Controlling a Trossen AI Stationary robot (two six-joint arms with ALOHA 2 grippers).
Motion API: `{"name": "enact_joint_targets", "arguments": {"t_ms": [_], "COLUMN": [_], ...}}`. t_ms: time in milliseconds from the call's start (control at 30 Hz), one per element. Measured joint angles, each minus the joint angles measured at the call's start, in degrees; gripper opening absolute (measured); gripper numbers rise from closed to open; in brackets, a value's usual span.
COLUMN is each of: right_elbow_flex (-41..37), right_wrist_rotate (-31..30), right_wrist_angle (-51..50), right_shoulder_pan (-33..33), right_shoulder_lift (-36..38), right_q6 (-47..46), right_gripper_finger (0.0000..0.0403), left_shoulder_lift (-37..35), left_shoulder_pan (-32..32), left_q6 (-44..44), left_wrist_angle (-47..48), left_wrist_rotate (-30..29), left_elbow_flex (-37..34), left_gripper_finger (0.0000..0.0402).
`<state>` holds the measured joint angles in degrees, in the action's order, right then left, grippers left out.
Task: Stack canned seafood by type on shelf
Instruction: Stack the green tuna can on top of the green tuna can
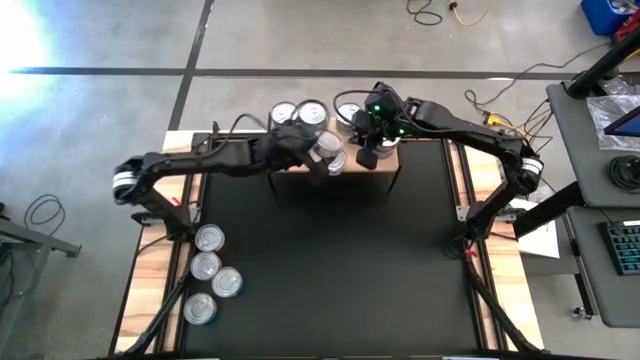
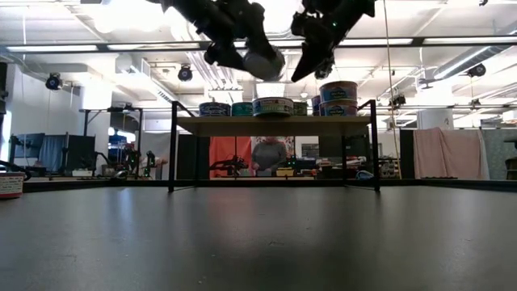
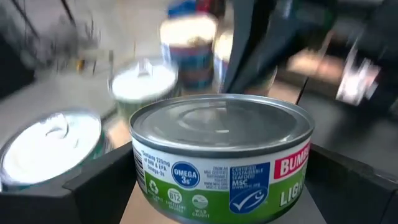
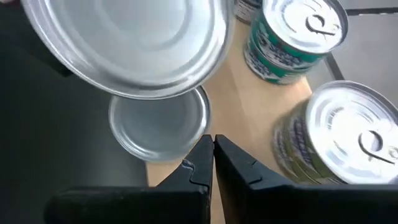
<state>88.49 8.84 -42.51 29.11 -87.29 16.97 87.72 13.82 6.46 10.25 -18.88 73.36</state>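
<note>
My left gripper [image 1: 318, 150] is shut on a tin [image 1: 327, 146] with a silver top and a green and red label, held in the air above the shelf [image 2: 275, 124]. The low view shows this tin [image 2: 263, 62] tilted, higher than the tins standing on the shelf's wood top. The standing tins [image 2: 272, 106] rest on their bases, and at the shelf's right end one tin sits on another [image 2: 339, 91]. My right gripper [image 4: 213, 149] is shut and empty, hovering over the shelf [image 4: 249, 106] just right of the held tin [image 4: 130, 43]. My left gripper pinches the tin's side wall [image 3: 149, 180] between its two fingers, one finger [image 3: 99, 183] on each opposite side of the label. The tin is lifted clear of the shelf and sits tilted in the hold.
Several more tins [image 1: 208, 238] stand in a loose row at the black mat's left edge. The shelf stands at the mat's far edge. Under the held tin another silver tin [image 4: 158, 127] stands on the shelf. Cables and a desk lie beyond the table's right side.
</note>
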Motion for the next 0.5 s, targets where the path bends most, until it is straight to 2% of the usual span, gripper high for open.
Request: {"name": "enact_joint_targets", "arguments": {"t_ms": [100, 267, 367, 500], "right_elbow_flex": [0.0, 0.2, 1.6, 4.8], "right_wrist_rotate": [0.1, -0.4, -5.8, -13.9], "right_wrist_angle": [1.9, 3.4, 2.8, 0.9], "right_shoulder_pan": [-2.1, -5.9, -8.2, -9.9], "right_shoulder_lift": [0.0, 0.0, 0.0, 0.1], "right_q6": [-1.9, -2.9, -3.5, -4.0], "right_gripper_finger": [0.0009, 0.0009, 0.0009, 0.0009], "left_shoulder_lift": [-3.4, -4.4, -3.8, -2.4], "left_shoulder_pan": [0.0, 0.0, 0.0, 0.0], "left_q6": [0.0, 1.2, 1.1, -0.1], "left_wrist_angle": [-10.2, -15.2, -18.3, -17.6], "left_wrist_rotate": [0.8, 3.4, 3.4, 3.4], "left_elbow_flex": [-7.3, -14.3, -16.6, -17.2], "left_gripper_finger": [0.04, 0.04, 0.04, 0.04]}}
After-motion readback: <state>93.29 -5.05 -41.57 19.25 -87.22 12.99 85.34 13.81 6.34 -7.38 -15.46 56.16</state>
